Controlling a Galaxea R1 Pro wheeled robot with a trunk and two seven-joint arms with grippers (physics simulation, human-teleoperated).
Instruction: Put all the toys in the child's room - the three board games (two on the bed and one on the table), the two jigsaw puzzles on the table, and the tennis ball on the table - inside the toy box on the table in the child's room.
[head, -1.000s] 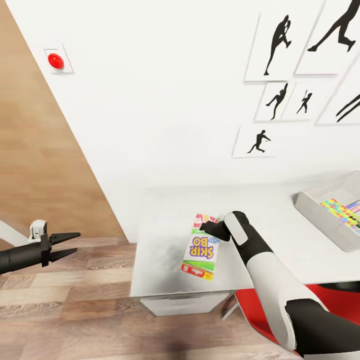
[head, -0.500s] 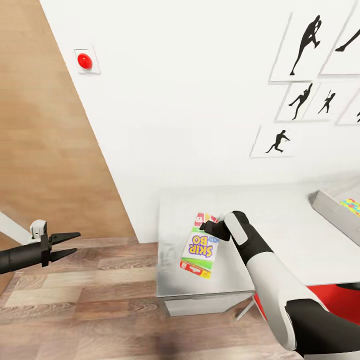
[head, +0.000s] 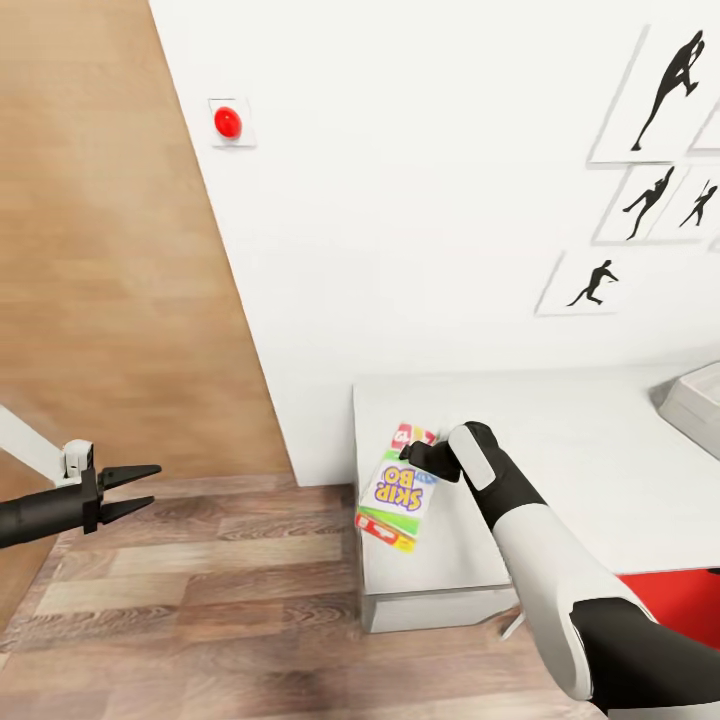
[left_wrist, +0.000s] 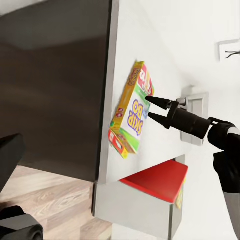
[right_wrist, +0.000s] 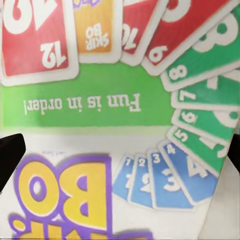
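We swung left: shallow pale grey toy box (head: 695, 400) slid toward frame edge; right gripper (head: 412, 455) still clamps green-white-red SKIP BO box (head: 399, 489) above pale tabletop (head: 600, 470). Left gripper (head: 135, 490) open, empty.

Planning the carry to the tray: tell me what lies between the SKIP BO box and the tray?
Bare tabletop, head view; the right arm crosses near the SKIP BO box, short of the tray.

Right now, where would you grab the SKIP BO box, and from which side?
Take the SKIP BO box at its short end nearest the wall, coming from above on the right arm's side. It is flat and thin with its broad printed face up, so only its edges give a narrow span. Its near end sits by the table edge. The right gripper is already at the far end.
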